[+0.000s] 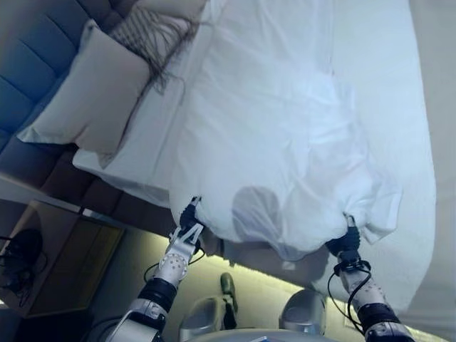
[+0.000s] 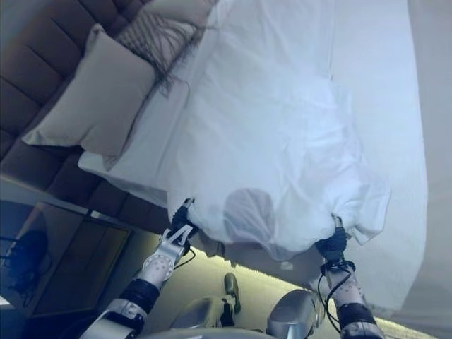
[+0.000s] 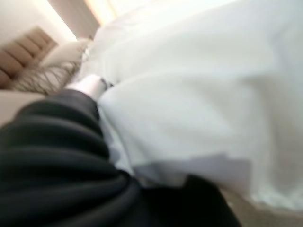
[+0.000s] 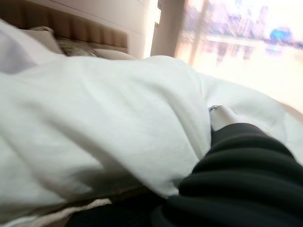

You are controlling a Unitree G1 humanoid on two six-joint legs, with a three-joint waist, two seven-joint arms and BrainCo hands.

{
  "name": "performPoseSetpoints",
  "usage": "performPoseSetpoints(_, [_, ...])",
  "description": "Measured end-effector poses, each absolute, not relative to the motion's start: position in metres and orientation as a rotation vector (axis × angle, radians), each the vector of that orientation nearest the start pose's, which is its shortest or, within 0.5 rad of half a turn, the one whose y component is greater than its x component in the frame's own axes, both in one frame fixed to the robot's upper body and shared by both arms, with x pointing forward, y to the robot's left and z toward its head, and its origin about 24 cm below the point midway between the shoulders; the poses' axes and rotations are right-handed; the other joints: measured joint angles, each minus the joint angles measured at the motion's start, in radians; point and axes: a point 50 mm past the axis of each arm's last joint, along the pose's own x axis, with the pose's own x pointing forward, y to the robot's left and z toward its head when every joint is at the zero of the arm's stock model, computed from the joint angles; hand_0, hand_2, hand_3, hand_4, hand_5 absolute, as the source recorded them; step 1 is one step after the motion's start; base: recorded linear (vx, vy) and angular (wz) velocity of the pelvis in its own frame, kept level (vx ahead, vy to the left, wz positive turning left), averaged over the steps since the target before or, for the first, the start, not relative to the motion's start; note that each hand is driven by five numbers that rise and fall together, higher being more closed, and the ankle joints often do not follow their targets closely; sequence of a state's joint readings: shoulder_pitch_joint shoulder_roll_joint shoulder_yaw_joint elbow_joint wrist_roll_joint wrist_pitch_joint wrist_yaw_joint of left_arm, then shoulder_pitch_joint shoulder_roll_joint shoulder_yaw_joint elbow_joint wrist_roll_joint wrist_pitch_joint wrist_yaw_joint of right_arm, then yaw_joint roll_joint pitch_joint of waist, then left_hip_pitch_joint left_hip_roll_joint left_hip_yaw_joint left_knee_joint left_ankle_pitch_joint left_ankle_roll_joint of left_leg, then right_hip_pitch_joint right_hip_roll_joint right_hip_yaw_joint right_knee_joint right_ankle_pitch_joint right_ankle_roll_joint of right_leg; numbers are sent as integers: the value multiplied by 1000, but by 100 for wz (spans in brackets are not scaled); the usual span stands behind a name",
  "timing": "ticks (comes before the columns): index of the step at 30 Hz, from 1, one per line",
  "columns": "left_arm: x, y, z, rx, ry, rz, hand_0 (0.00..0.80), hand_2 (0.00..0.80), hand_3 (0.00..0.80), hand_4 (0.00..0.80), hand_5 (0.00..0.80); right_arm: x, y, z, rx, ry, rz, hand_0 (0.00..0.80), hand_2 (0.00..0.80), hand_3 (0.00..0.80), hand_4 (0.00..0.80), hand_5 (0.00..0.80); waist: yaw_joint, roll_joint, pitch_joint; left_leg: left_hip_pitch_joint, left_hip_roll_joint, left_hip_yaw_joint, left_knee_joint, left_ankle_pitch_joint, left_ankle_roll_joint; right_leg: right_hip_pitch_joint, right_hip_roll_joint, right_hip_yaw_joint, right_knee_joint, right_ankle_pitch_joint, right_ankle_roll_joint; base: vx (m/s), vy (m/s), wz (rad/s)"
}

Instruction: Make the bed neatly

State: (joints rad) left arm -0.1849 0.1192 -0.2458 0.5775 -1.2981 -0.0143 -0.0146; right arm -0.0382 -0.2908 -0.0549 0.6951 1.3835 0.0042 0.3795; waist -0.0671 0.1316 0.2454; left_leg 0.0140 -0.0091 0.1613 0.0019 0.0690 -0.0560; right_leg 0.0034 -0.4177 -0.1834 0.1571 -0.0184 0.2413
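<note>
Duvet (image 1: 285,142): white, bulky, lying rumpled across the bed (image 1: 420,214); its near edge is bunched into two gathered corners, one at each robot hand, and sags between them over the bedside.

Left robot hand (image 1: 189,214): at the near left corner of the duvet, dark ribbed cover showing, fingers buried in the cloth; they clench the fabric. Its own wrist view shows only one silver finger (image 3: 90,86) against the white folds.

Right robot hand (image 1: 348,239): at the near right corner of the duvet, fingers likewise hidden in the bunched cloth; they grasp it. One silver finger (image 4: 221,116) shows in the wrist view, pressed against the cover.

Pillow (image 1: 89,89): pale beige, square, beyond and outward of the left robot hand, leaning on the padded headboard (image 1: 28,64).

Patterned cushion (image 1: 157,35): dark line pattern, just beyond the pillow, by the duvet's left edge.

Bedside cabinet (image 1: 64,256): outward of the left robot hand, below the pillow.
</note>
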Motion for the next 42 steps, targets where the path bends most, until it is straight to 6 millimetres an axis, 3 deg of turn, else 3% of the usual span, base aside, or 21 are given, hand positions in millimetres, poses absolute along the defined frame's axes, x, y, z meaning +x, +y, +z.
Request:
performPoseSetpoints(4, [245, 137, -60, -1047, 502, 102, 800, 800, 800, 800, 800, 202, -232, -77, 1166, 276, -265, 800, 800, 800, 800, 800, 2, -6, -39, 31, -10, 20, -10, -7, 3, -10, -4, -9, 32, 7, 8, 43, 14, -18])
performPoseSetpoints(6, [238, 152, -65, -1024, 501, 151, 800, 800, 800, 800, 800, 196, -223, -83, 1208, 304, -273, 800, 800, 800, 800, 800, 2, -19, -49, 52, 15, 41, -16, -14, -4, -20, 14, -32, 51, 6, 3, -10, -180, -43])
performPoseSetpoints(8, [233, 172, -67, -1000, 491, 202, 800, 800, 800, 800, 800, 190, -214, -89, 1249, 334, -274, 800, 800, 800, 800, 800, 3, -39, -65, 61, 55, 54, -20, -16, -18, -22, 56, -38, 44, 4, -21, -46, -246, -30])
performPoseSetpoints(10, [231, 185, -67, -980, 486, 225, 800, 800, 800, 800, 800, 186, -208, -92, 1268, 357, -272, 800, 800, 800, 800, 800, 4, -53, -75, 55, 99, 37, -20, -6, -43, -18, 114, -37, 36, -13, -46, -93, -228, 2])
performPoseSetpoints(12, [232, 185, -67, -982, 485, 226, 800, 800, 800, 800, 800, 186, -206, -93, 1277, 362, -270, 800, 800, 800, 800, 800, 8, -51, -85, 41, 143, 13, -21, 9, -69, -20, 164, -48, 25, -15, -71, -96, -160, 10])
performPoseSetpoints(16, [224, 181, -78, -1012, 516, 243, 800, 800, 800, 800, 800, 188, -209, -92, 1271, 354, -271, 800, 800, 800, 800, 800, 32, -34, -98, 43, 182, -27, -1, 6, -76, -16, 212, -26, -5, -12, -94, -13, -44, -19])
performPoseSetpoints(21, [216, 188, -82, -1035, 502, 268, 800, 800, 800, 800, 800, 188, -207, -92, 1274, 358, -266, 800, 800, 800, 800, 800, 44, -35, -101, 45, 199, -94, 36, 5, -78, -2, 217, 9, -15, -14, -107, 66, 204, -16])
performPoseSetpoints(24, [216, 186, -81, -1042, 495, 247, 800, 800, 800, 800, 800, 188, -205, -92, 1265, 362, -262, 800, 800, 800, 800, 800, 58, -37, -101, 29, 217, -171, 75, -21, -102, 4, 204, 12, -13, -6, -118, 44, 463, -11])
performPoseSetpoints(25, [217, 185, -81, -1045, 496, 235, 800, 800, 800, 800, 800, 188, -206, -92, 1265, 358, -267, 800, 800, 800, 800, 800, 57, -32, -103, 21, 240, -185, 104, -35, -116, 8, 200, 9, -11, -5, -116, 72, 502, -7])
performPoseSetpoints(27, [215, 182, -84, -1054, 510, 221, 800, 800, 800, 800, 800, 188, -212, -91, 1245, 344, -277, 800, 800, 800, 800, 800, 54, -19, -112, 26, 290, -196, 139, -32, -112, 5, 180, 3, 14, -17, -85, 127, 630, -10])
performPoseSetpoints(28, [214, 179, -86, -1065, 518, 213, 800, 800, 800, 800, 800, 188, -216, -90, 1234, 338, -281, 800, 800, 800, 800, 800, 49, -9, -118, 23, 299, -205, 141, -56, -140, -7, 148, 6, 46, -22, -58, 150, 721, 3])
performPoseSetpoints(29, [213, 173, -87, -1083, 526, 199, 800, 800, 800, 800, 800, 186, -223, -89, 1212, 337, -292, 800, 800, 800, 800, 800, 44, 6, -125, 28, 288, -206, 121, -116, -146, -19, 113, 15, 64, -29, -39, 156, 746, 11])
performPoseSetpoints(30, [212, 171, -87, -1090, 533, 192, 800, 800, 800, 800, 800, 186, -227, -89, 1200, 335, -310, 800, 800, 800, 800, 800, 42, -4, -126, 28, 248, -197, 113, -134, -189, -25, 73, 25, 70, -21, -23, 147, 682, 16])
performPoseSetpoints(32, [210, 176, -88, -1077, 544, 198, 800, 800, 800, 800, 800, 184, -217, -93, 1230, 358, -325, 800, 800, 800, 800, 800, 33, -50, -130, 22, 154, -175, 136, -147, -145, -12, -6, 71, 27, -5, -52, 130, 584, 6])
performPoseSetpoints(34, [209, 182, -88, -1060, 552, 198, 800, 800, 800, 800, 800, 184, -203, -96, 1271, 372, -331, 800, 800, 800, 800, 800, 40, -61, -130, 29, 114, -149, 165, -163, -122, 1, -50, 83, 10, 40, -45, 86, 305, -13])
performPoseSetpoints(39, [213, 182, -87, -1039, 571, 178, 800, 800, 800, 800, 800, 191, -192, -95, 1316, 347, -352, 800, 800, 800, 800, 800, 63, -57, -131, 22, 88, -142, 200, -193, -113, -23, -75, 70, 11, 85, -14, -50, 239, -17])
performPoseSetpoints(40, [212, 182, -88, -1027, 578, 177, 800, 800, 800, 800, 800, 193, -192, -94, 1331, 338, -359, 800, 800, 800, 800, 800, 68, -67, -125, 22, 77, -130, 201, -199, -105, -44, -73, 65, 29, 96, -29, -160, 298, -39])
performPoseSetpoints(42, [213, 182, -89, -1007, 592, 173, 800, 800, 800, 800, 800, 193, -194, -94, 1339, 324, -382, 800, 800, 800, 800, 800, 59, -52, -129, 8, 80, -136, 200, -205, -88, -73, -59, 63, 30, 175, -60, -160, 274, -31])
